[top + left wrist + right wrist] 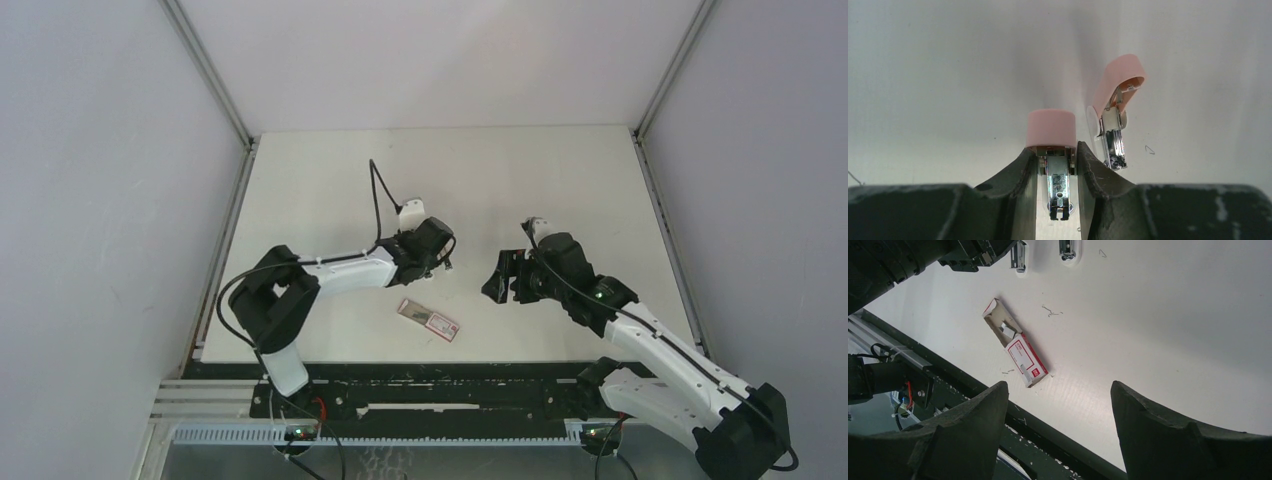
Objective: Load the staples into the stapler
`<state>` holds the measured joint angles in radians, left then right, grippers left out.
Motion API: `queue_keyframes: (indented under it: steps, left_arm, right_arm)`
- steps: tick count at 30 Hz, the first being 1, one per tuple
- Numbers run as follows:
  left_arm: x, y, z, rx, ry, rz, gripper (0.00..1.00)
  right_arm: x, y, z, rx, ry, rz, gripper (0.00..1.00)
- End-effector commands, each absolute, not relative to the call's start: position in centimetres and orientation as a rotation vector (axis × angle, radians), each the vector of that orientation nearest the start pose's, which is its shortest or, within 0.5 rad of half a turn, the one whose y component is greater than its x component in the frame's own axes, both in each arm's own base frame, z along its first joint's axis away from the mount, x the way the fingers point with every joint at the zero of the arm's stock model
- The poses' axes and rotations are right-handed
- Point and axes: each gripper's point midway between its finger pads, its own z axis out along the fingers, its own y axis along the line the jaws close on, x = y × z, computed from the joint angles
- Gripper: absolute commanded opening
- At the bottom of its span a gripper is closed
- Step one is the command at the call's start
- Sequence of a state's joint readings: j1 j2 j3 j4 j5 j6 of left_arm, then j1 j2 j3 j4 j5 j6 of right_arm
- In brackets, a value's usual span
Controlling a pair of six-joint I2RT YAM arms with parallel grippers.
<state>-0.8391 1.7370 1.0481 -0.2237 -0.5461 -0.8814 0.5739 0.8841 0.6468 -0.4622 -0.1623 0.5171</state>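
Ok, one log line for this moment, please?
left gripper: shut on stapler, hinged open | right gripper: open, empty, above table | staple box: on table, tray slid out

Hovering above the white table (1173,315) with the right gripper (1059,390) spread wide and holding nothing. Looking down on a red-and-white box of staples (1023,356) lying flat near the table's front edge, far flap hanging open. Catching the left arm (908,257) at the upper left, with two shiny stapler (1018,256) ends beside it and bent loose staples (1051,311) lying scattered nearby.
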Motion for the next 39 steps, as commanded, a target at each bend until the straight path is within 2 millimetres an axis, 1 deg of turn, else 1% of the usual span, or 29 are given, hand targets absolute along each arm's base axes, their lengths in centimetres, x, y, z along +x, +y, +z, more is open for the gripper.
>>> queue_keyframes:
  steps: [1, 5, 9, 21, 24, 27, 29, 33, 35, 37, 39]
  left_arm:
    - [34.7, -28.2, 7.7, -0.327, 2.24, -0.216, 0.0]
    - [35.0, -28.9, 6.9, -0.305, 2.266, -0.22, 0.0]
    - [35.0, -29.7, 6.1, -0.29, 2.296, -0.23, 0.03]
    - [34.9, -29.5, 5.1, -0.283, 2.324, -0.204, 0.22]
    - [34.8, -29.6, 5.1, -0.276, 2.328, -0.208, 0.29]
    - [34.7, -29.6, 5.3, -0.269, 2.33, -0.215, 0.33]
    - [34.7, -29.7, 5.6, -0.262, 2.322, -0.232, 0.35]
    - [34.3, -30.1, 6.8, -0.253, 2.283, -0.335, 0.47]
    - [34.1, -30.1, 7.1, -0.246, 2.275, -0.356, 0.53]
    - [34.0, -30.1, 7.2, -0.233, 2.277, -0.357, 0.56]
    - [33.8, -30.0, 7.5, -0.227, 2.279, -0.364, 0.58]
  right_arm:
    - [20.7, 18.3, 13.6, -0.174, 2.342, 0.707, 0.74]
    - [20.8, 17.9, 13.4, -0.17, 2.347, 0.688, 0.74]
    - [20.9, 17.7, 13.3, -0.167, 2.35, 0.681, 0.74]
    - [20.8, 17.1, 12.7, -0.147, 2.363, 0.677, 0.73]
    - [20.8, 17.0, 12.6, -0.143, 2.366, 0.678, 0.73]
    - [20.7, 17.0, 12.8, -0.141, 2.36, 0.685, 0.73]
    - [20.7, 16.9, 12.9, -0.139, 2.358, 0.689, 0.73]
    - [20.6, 16.9, 13.0, -0.14, 2.355, 0.699, 0.73]
    - [20.5, 16.9, 13.0, -0.139, 2.358, 0.705, 0.73]
    - [20.3, 16.9, 13.1, -0.135, 2.361, 0.711, 0.73]
    - [20.2, 16.9, 13.1, -0.13, 2.364, 0.715, 0.73]
